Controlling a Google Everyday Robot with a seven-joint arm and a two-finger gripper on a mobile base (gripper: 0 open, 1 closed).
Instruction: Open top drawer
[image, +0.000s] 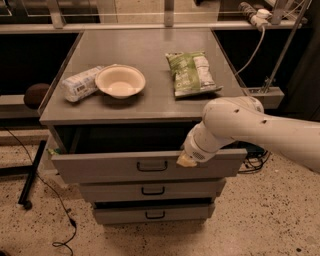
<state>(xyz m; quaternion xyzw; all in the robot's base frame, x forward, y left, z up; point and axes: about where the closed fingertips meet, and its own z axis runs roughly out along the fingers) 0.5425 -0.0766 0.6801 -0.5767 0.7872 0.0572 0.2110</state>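
The top drawer (100, 166) is the widest grey drawer, with a small black loop handle (152, 166). It stands pulled out from the cabinet, with a dark gap behind its front panel. My gripper (186, 160) hangs from the white arm (240, 125) and rests on the top edge of the drawer front, to the right of the handle. Its yellowish tip touches the panel.
On the cabinet top (145, 50) lie a white wrapped packet (80, 84), a cream bowl (120, 81) and a green chip bag (192, 73). Two narrower drawers (150, 190) (152, 214) sit below. Cables lie on the speckled floor (60, 225). A power strip (252, 14) is at back right.
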